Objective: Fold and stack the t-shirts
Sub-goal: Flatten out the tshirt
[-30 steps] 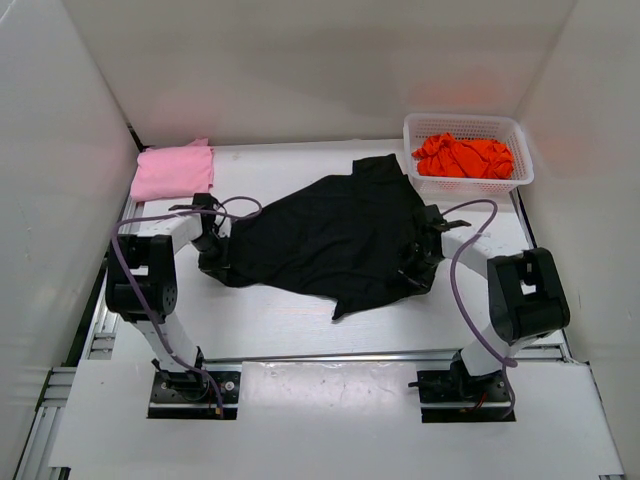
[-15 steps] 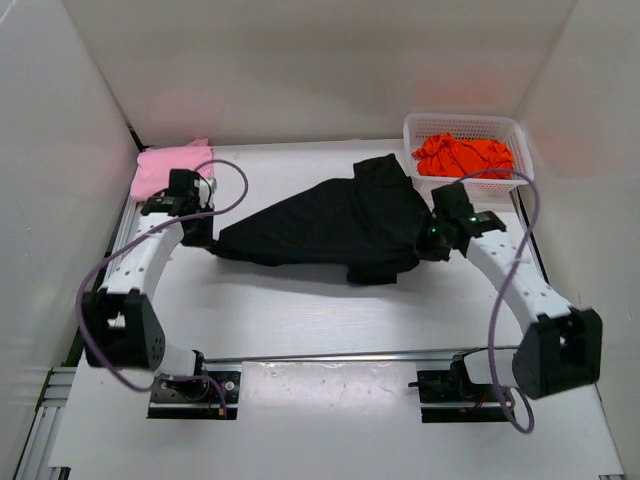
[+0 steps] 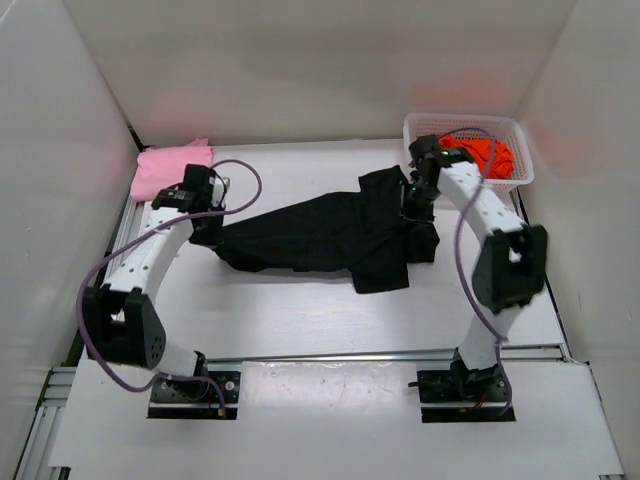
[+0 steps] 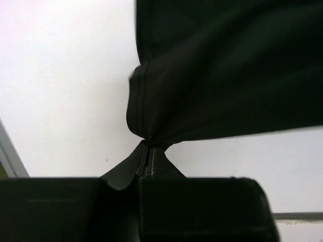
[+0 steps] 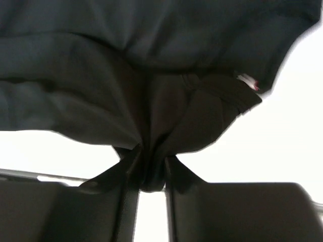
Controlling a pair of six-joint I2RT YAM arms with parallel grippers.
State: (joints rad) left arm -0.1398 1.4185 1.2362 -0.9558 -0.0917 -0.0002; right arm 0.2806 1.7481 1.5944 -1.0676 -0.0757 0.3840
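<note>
The black t-shirt (image 3: 320,235) hangs stretched between both grippers over the middle of the table, its lower part sagging toward the front. My left gripper (image 3: 207,228) is shut on its left edge; the wrist view shows a pinched hem (image 4: 148,132) at the fingertips. My right gripper (image 3: 410,200) is shut on a bunched fold of the same black t-shirt (image 5: 151,111), which fills the gap between the fingers. The pink t-shirt (image 3: 170,168) lies folded at the back left. The orange t-shirt (image 3: 482,152) lies crumpled in the white basket (image 3: 470,125), partly hidden by the right arm.
The basket stands at the back right corner, close behind the right arm. White walls enclose the table on three sides. A metal rail (image 3: 350,355) runs across the table just behind the arm bases.
Both arms have lifted and carried the black t-shirt toward the back. It went from lying spread flat to hanging as a narrow band. The right gripper moved up beside the basket.
</note>
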